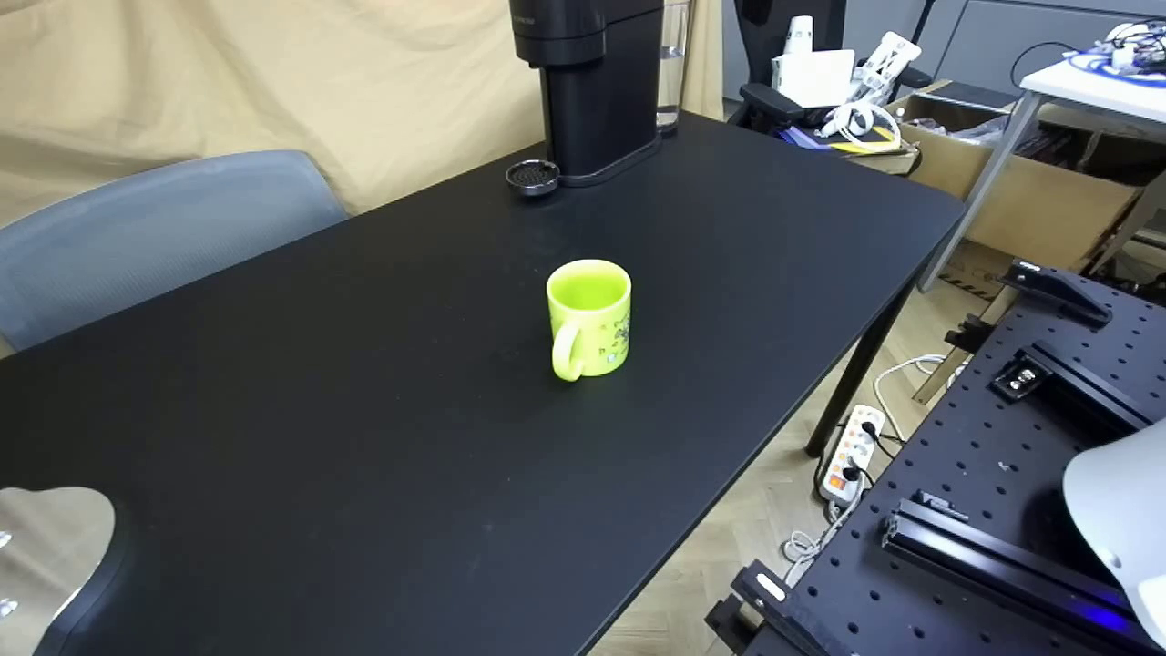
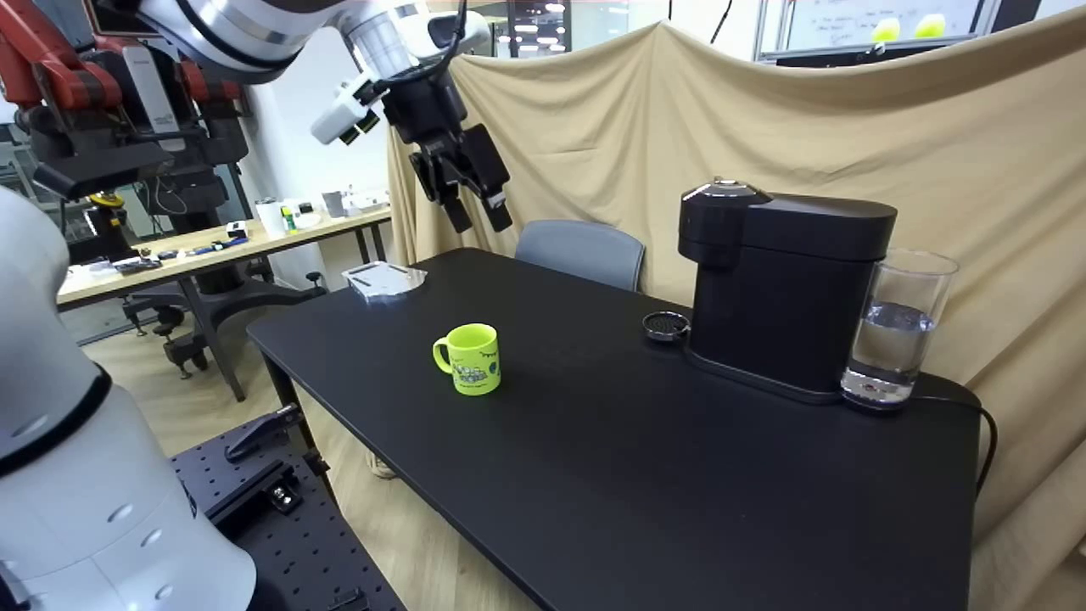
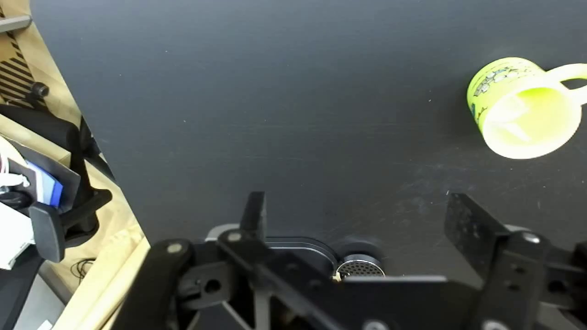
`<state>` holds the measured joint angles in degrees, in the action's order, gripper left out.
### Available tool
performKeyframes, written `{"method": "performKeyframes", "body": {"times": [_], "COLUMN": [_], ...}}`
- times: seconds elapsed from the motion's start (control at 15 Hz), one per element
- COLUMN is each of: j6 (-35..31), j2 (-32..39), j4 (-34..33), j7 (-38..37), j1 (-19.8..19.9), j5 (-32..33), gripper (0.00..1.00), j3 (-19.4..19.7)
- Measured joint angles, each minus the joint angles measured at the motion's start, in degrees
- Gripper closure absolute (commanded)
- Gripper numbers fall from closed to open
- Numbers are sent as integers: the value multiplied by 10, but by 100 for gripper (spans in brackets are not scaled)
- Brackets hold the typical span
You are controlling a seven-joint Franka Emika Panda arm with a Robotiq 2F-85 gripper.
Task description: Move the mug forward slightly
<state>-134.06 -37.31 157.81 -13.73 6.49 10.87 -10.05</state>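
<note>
The mug is lime-green with a printed pattern on its side. It stands upright on the black table, and it shows in both exterior views (image 1: 597,337) (image 2: 476,363). In the wrist view the mug (image 3: 527,110) is at the upper right, with its handle pointing right and its opening visible. My gripper (image 2: 480,217) is high above the table in an exterior view, well apart from the mug. In the wrist view the gripper (image 3: 355,199) is open, its fingers wide apart with nothing between them. The mug lies beyond the right finger.
A black coffee machine (image 2: 780,297) stands at the table's back with a round drip tray (image 2: 666,326) at its front and a clear water tank (image 2: 891,339) behind. A shiny flat plate (image 2: 384,278) lies at the table's far end. A grey chair (image 1: 173,237) stands by the curtain.
</note>
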Motion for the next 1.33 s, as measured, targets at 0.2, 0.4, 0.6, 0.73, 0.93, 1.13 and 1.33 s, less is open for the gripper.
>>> {"method": "performKeyframes", "body": {"times": [0.2,0.4,0.6,0.73,0.93,1.13,1.33], "j6": [-2,-25,-69,-99,-141,-166,-168], "j2": [9,49,117,170,250,313,313], "j4": [0,-2,-13,-30,-62,-86,-85], "j7": [26,84,126,142,155,155,156], "j1": [-19,-63,-98,-111,-114,-114,-114], "j5": [-16,-61,-85,-86,-62,-34,-34], "gripper": [0,0,0,0,0,0,0], "j3": [12,35,44,43,38,36,36]}}
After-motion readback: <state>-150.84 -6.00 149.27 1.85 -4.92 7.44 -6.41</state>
